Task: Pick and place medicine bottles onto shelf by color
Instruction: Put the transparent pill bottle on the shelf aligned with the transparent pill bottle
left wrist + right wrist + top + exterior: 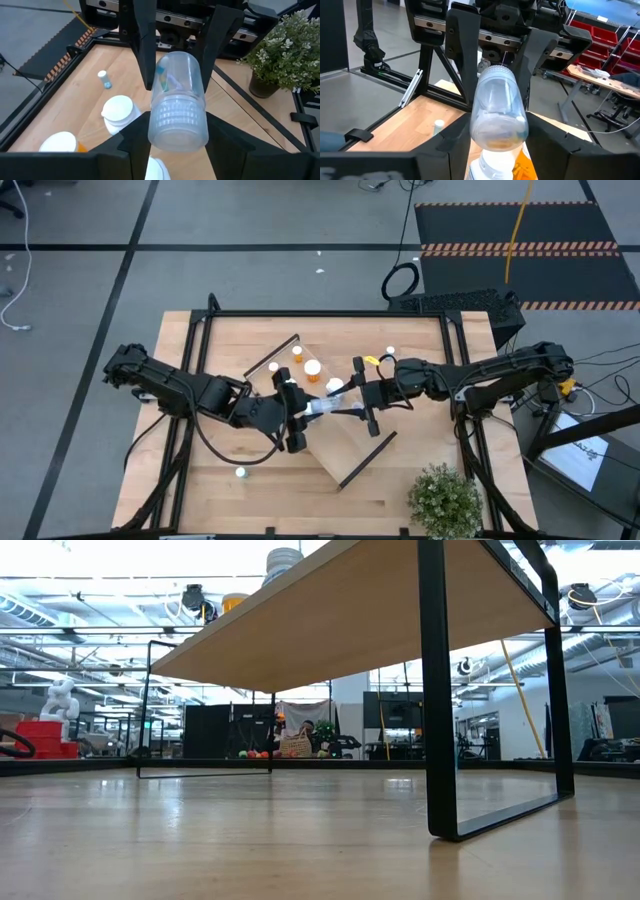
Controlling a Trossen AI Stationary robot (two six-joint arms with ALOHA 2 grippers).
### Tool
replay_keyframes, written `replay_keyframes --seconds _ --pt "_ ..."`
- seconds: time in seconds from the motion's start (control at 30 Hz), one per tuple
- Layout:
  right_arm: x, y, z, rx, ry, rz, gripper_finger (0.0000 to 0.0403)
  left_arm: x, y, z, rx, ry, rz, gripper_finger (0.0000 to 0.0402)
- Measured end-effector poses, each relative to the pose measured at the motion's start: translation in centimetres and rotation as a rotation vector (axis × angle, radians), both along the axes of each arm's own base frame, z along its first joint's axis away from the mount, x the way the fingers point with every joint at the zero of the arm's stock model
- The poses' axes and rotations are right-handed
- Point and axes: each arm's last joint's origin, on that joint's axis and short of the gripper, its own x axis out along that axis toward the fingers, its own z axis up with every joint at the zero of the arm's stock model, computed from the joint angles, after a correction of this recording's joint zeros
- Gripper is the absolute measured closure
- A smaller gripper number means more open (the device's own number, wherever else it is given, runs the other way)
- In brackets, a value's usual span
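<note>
Mid-table, both grippers clamp one clear bottle (325, 406) between them, held in the air above the shelf (350, 448). Left gripper (297, 412) has the ribbed cap end, right gripper (362, 397) the rounded base end; each wrist view shows its own fingers pressed on the bottle and the other arm's fingers behind it.

Hard to make out:
- From above, the bottle is a pale smear between dark fingers; cap and body can't be separated there.
- Something bluish sits inside the bottle (177, 100), possibly a label or contents. No readable writing.
- Low view shows only the underside of the shelf board (350, 610) and both black end frames; a few bottle tops poke over its edge.
- The orange bottle (520, 162) under the held one is cut off by the frame edge.

Other bottles: two orange ones (313, 370) on the shelf's far end, a small one (240, 473) loose on the table near the left arm, another (390, 352) near the right arm. Potted plant (443, 498) sits at the near right corner.
</note>
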Motion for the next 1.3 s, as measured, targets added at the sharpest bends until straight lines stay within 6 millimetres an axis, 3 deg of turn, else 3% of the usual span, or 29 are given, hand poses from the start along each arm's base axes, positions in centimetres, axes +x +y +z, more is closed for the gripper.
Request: replay_keyframes --seconds 0.3,0.57,0.83,1.0,1.3 --pt "-0.4 0.1 -0.2 0.011 0.055 0.003 0.0195 -0.3 0.0 0.1 -0.047 0.023 -0.044 0.0263" --pt "-2.4 0.8 0.9 0.006 0.082 0.036 0.0159 -2.2 0.7 0.8 -0.113 0.069 -0.03 0.0243" --pt "-5.2 0.6 1.9 -0.005 0.14 0.044 0.0159 -3.8 1.7 3.9 -0.124 0.127 -0.007 0.0262" --pt "-6.6 0.4 2.1 -0.013 0.191 0.044 0.0164 -4.8 2.1 5.8 -0.187 0.149 -0.028 0.0254" --pt "-6.9 0.3 2.3 -0.015 0.192 0.036 0.0165 -6.8 2.8 8.0 -0.255 0.201 0.017 0.0258"
